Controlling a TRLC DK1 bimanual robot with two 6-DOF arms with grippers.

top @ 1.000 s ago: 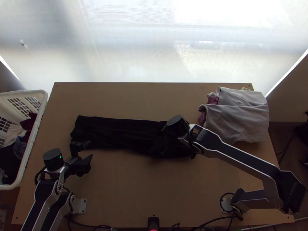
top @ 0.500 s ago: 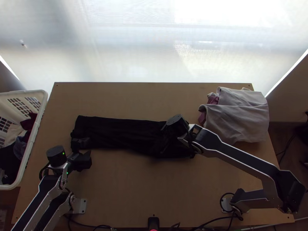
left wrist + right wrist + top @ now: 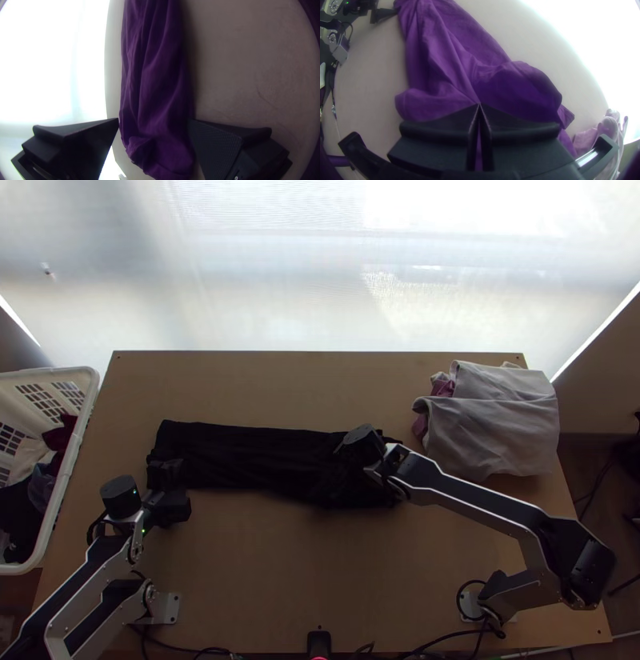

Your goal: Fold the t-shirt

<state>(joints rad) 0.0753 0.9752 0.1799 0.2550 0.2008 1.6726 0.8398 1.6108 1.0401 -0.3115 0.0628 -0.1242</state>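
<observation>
Dark T-shirt [image 3: 240, 456] lying as a long, wrinkled strip across the middle of a wooden table [image 3: 280, 580], between 2 robot arms. The left gripper [image 3: 176, 489] stands wide open at the strip's left end, 1 finger on each side; the right gripper [image 3: 344, 472] is closed, pinching cloth near the other end

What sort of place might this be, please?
Probably a robot workstation for folding laundry: a left arm and right arm stand at a table with a dark garment on it, beside a basket of clothes.
</observation>
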